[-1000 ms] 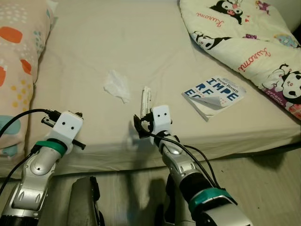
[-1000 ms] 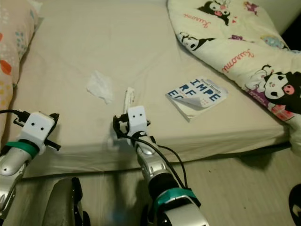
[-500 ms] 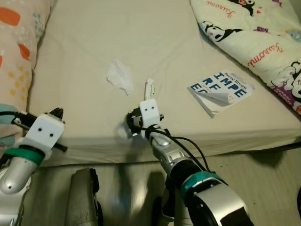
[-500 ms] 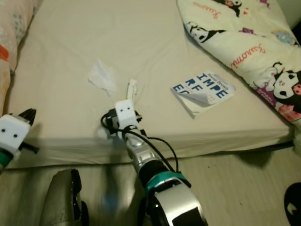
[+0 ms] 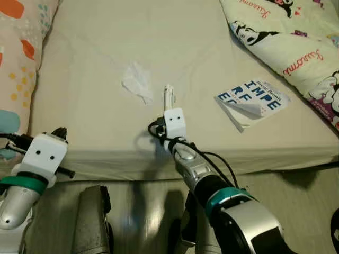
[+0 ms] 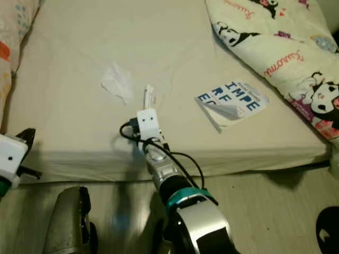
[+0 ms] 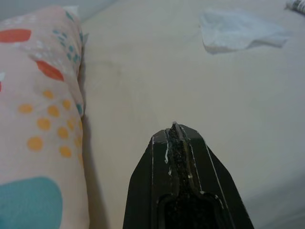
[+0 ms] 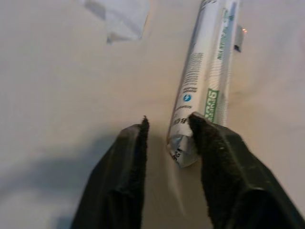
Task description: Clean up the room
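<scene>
A white tube with green print (image 5: pixel 168 96) lies on the beige bed sheet (image 5: pixel 106 42) near the front edge. My right gripper (image 8: pixel 167 125) is open at the tube's near end (image 8: pixel 183 148), which sits in the gap against one finger (image 8: pixel 214 157). A crumpled white tissue (image 5: pixel 137 82) lies just beyond and to the left of the tube. A paperback book (image 5: pixel 253 102) with a curled cover lies to the right. My left gripper (image 7: pixel 174 128) is shut and empty, held at the bed's front left edge (image 5: pixel 59 130) beside the pillow.
A patterned pillow (image 5: pixel 16 58) lines the bed's left side, and a cartoon-print blanket (image 5: pixel 286 37) covers the far right. The mattress edge (image 5: pixel 127 161) drops to a wooden floor (image 5: pixel 296 196). A dark grey object (image 5: pixel 92 222) stands on the floor below.
The camera has shifted. My right gripper has lowered to the tube's near end. The left arm has shifted sideways near the bed's edge.
</scene>
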Controlling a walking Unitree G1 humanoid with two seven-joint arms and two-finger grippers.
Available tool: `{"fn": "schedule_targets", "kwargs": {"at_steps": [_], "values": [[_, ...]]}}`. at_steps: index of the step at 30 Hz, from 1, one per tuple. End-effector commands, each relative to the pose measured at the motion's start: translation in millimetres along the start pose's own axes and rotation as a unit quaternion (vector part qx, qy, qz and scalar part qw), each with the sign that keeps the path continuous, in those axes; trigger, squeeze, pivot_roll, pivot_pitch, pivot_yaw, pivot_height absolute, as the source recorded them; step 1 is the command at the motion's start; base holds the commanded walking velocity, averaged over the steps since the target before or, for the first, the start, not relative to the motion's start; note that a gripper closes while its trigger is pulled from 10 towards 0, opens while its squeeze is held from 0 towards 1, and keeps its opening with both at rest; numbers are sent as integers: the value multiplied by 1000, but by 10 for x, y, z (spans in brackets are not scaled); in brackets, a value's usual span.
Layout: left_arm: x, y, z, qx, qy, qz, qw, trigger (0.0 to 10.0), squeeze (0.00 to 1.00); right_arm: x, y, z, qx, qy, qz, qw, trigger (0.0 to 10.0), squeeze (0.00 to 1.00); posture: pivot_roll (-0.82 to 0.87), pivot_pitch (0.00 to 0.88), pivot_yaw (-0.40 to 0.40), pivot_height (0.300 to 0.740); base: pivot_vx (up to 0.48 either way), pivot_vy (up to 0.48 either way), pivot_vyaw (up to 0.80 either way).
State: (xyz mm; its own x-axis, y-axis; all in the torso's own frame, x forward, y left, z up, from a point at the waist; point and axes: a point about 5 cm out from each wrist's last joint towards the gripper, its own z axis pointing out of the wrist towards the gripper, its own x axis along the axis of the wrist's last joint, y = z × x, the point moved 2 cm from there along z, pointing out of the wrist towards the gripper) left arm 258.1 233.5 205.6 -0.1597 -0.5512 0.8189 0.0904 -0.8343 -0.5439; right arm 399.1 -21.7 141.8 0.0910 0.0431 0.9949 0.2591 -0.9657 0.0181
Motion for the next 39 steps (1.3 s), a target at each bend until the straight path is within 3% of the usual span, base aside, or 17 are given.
{"fn": "schedule_targets", "kwargs": {"at_steps": [1,14,15,18,19,23,26,27,28,29,33,35,39], "values": [[-73,81,-3,-11,-19,-15,1000,10000,0,-3,-14,-2,8,2,28,1000,0,0,291,336,-129,551,0,0,0],[-59,152,130,-20,-14,-37,999,10000,0,63,195,-4,3,30,53,998,0,0,234,286,-112,551,0,0,0],[-44,169,209,-20,-9,-48,999,10000,0,145,309,-13,5,59,68,996,0,0,217,273,-108,551,0,0,0],[-36,174,243,-21,-6,-52,998,10000,0,179,355,-22,8,73,74,995,0,0,202,261,-105,551,0,0,0],[-25,192,297,-22,-3,-56,998,10000,0,241,424,-45,14,99,82,992,0,0,189,248,-101,551,0,0,0],[-12,212,333,-23,1,-60,998,10000,0,267,474,-69,16,114,74,991,0,0,185,246,-101,551,0,0,0],[0,232,363,-23,4,-64,998,10000,0,205,489,-93,18,109,41,993,0,0,178,243,-100,551,0,0,0],[5,249,379,-24,5,-65,998,10000,0,142,462,-100,19,100,18,995,4627,0,169,251,-98,551,0,0,0],[9,265,390,-25,6,-67,997,10000,0,101,448,-100,10,92,-1,996,10000,0,167,255,-97,551,0,0,0],[12,284,397,-27,7,-68,997,10000,0,78,422,-92,4,85,-11,996,10000,980,166,262,-95,551,0,0,0],[44,329,420,-31,11,-73,997,10000,0,109,345,-43,-14,71,3,997,10000,1000,177,303,-88,551,0,0,0],[115,384,449,-37,19,-77,996,10000,0,161,217,4,-15,57,31,998,10000,1000,196,332,-90,551,0,0,0],[160,383,422,-43,23,-73,996,10000,0,206,53,22,6,54,44,998,10000,1000,255,397,-88,551,0,0,0]]}}
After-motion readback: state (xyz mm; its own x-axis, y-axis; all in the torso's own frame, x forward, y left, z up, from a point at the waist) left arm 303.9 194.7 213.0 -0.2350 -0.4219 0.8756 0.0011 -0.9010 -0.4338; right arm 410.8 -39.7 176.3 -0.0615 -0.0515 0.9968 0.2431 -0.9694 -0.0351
